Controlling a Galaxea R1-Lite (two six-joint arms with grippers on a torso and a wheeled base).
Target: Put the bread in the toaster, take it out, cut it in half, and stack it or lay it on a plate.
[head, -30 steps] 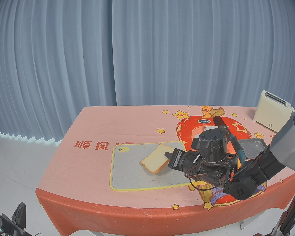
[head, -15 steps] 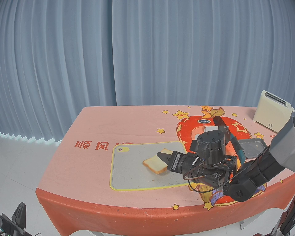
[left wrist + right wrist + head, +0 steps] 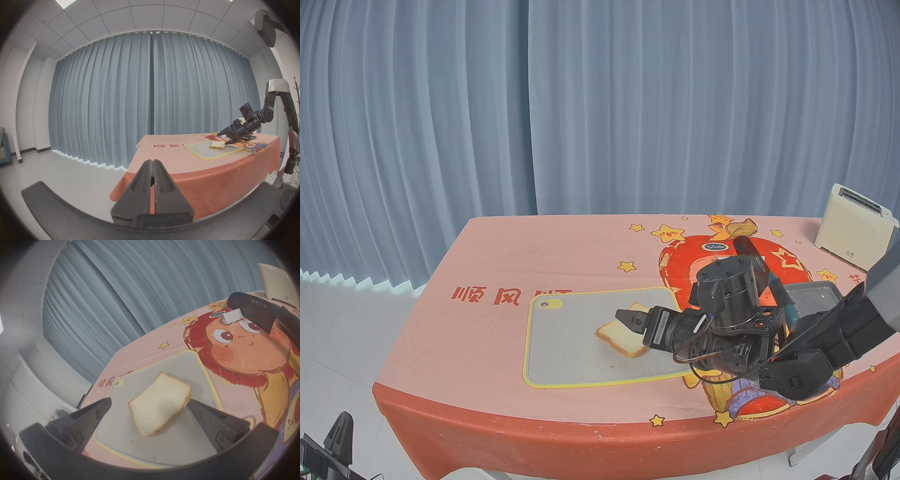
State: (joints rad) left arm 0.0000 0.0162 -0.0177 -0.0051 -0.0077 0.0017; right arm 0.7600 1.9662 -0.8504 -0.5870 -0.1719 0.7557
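Right gripper [image 3: 149,401] straddles bread [image 3: 620,338] on board [image 3: 562,356] near lettering [image 3: 509,295].

open board [image 3: 562,350] left of the bread [image 3: 620,338]; knife [image 3: 751,251] (black blade) and toaster [image 3: 853,234] stand to its right.

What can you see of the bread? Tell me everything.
The bread is one whole, uncut slice with a pale, soft-looking crumb and a thin tan crust all round. It is squarish with one domed end and shows no clear browning. It appears to lie flat on the right half of the grey board. The open right gripper straddles it, a finger at either side. One finger sits right at the crust, though contact is hard to judge.
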